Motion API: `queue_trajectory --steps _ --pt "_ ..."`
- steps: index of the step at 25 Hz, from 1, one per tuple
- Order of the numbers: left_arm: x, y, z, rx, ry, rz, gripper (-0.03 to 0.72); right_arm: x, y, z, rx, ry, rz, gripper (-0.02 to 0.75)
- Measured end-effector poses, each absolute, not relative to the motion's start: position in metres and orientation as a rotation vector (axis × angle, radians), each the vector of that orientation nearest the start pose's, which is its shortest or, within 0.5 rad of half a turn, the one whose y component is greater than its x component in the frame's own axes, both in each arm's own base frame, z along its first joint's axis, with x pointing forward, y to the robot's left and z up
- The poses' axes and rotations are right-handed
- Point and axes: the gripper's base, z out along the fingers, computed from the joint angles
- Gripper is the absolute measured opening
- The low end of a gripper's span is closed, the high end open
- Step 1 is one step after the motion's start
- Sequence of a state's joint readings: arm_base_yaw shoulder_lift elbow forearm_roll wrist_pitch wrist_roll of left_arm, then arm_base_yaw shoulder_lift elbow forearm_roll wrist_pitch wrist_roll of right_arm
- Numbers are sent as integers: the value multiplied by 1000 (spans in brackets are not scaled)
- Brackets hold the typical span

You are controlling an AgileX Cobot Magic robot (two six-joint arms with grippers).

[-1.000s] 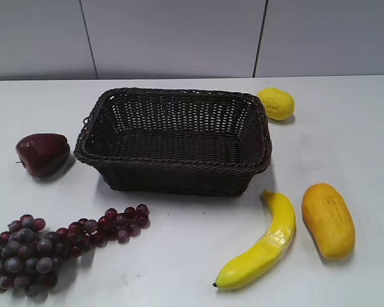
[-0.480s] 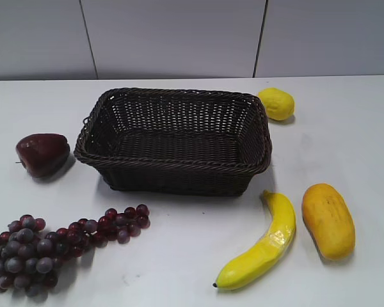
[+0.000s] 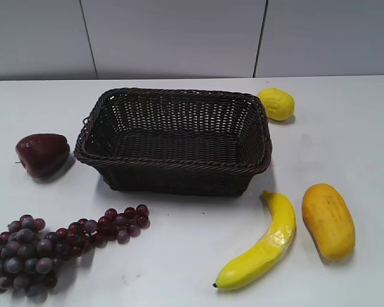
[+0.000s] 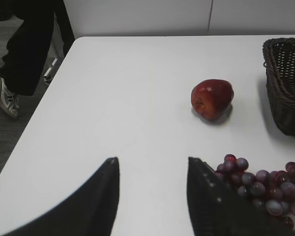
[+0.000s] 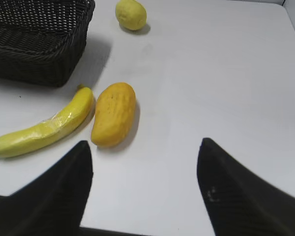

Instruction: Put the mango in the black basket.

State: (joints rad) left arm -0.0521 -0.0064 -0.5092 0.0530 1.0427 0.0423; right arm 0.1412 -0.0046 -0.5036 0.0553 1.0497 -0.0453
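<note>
Mango, the plump smooth orange-yellow fruit (image 5: 113, 114), lies untouched on the white tabletop (image 5: 211, 73) just ahead-left of the wide, empty right claw (image 5: 145, 172); farther ahead-left sits the dark woven wicker basket (image 5: 37, 42), probably its destination.

Front cam looks down at a slant over the table (image 3: 179, 268); both wrist cams sit low, sharing the basket (image 3: 173, 141) edge.
</note>
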Motion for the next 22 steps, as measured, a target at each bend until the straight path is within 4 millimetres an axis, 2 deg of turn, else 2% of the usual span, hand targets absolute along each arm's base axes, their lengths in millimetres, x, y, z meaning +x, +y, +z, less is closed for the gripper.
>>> queue_trajectory --steps 3,5,7,13,22 --pt "-6 4 281 93 2008 57 347 6 6 279 -196 2098 129 561" --pt "-6 4 281 93 2008 57 339 21 9 279 -198 2205 152 610" --pt "-6 4 281 93 2008 57 329 37 14 279 -191 2315 196 627" --pt "-6 4 281 93 2008 57 307 91 29 268 -154 2636 306 629" --pt "-6 4 281 93 2008 57 305 170 54 244 -172 2872 390 609"
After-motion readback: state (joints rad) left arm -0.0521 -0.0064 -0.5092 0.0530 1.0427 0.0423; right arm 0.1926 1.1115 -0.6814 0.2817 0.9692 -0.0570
